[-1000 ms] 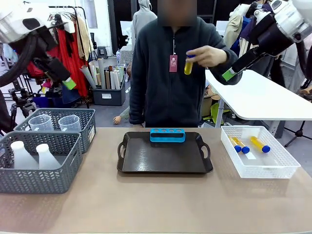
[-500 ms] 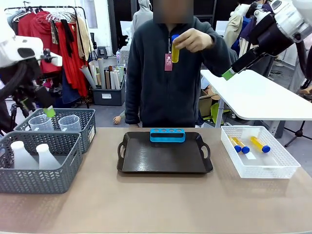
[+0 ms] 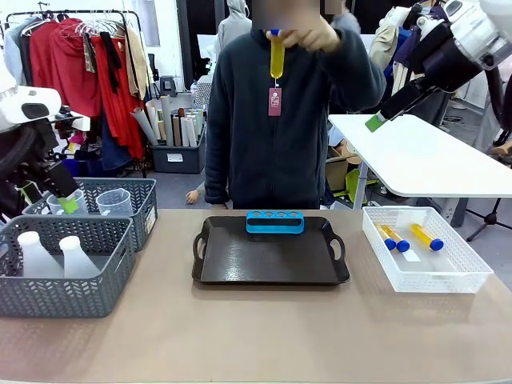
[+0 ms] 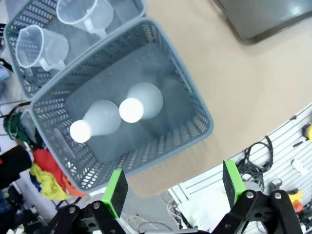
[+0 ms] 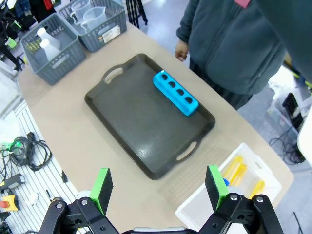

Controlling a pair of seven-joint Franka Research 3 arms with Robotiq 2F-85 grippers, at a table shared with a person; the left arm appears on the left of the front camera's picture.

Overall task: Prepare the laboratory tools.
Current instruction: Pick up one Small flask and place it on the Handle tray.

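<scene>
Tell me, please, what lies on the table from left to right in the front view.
Grey basket holding two white flasks → black tray carrying the blue tube rack → white basket with blue-capped tubes.

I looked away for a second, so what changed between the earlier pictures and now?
The person's hand raised the yellow tube from chest height to head height, toward picture left. The left tool came down from high at the left and hovers open above the grey basket of flasks. The right tool, tray, blue rack and white basket stayed put.
</scene>
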